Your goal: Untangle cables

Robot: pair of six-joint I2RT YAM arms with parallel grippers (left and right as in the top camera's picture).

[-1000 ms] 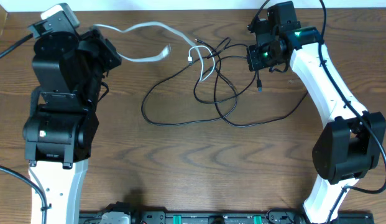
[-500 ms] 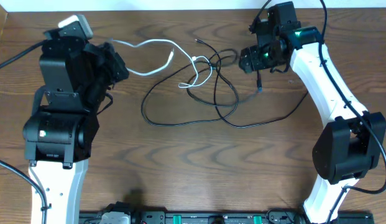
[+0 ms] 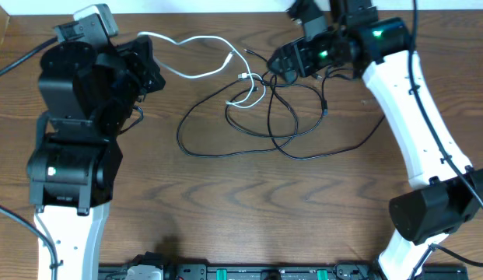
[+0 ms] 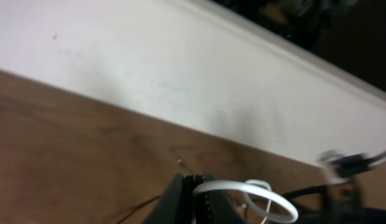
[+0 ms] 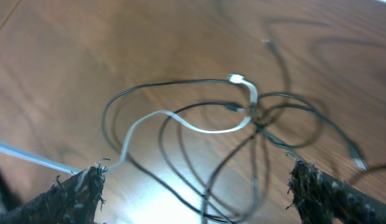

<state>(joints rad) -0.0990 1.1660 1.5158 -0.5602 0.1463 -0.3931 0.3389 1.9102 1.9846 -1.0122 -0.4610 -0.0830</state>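
Left gripper (image 4: pixel 194 186) clamps white cable (image 4: pixel 233 183); black cables (image 3: pixel 270 93) lie beyond.

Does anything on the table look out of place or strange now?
Yes. The white cable, held by the left hand, is tangled into the black cables near the far middle of the table, so the cords cross in one snarl instead of lying apart. Nothing looks broken or spilled.

Overhead: bright, even, sharp | left wrist: dim, smeared | right wrist: cables (image 5: pixel 205 130) blurred, glare on worktop (image 5: pixel 68 68)
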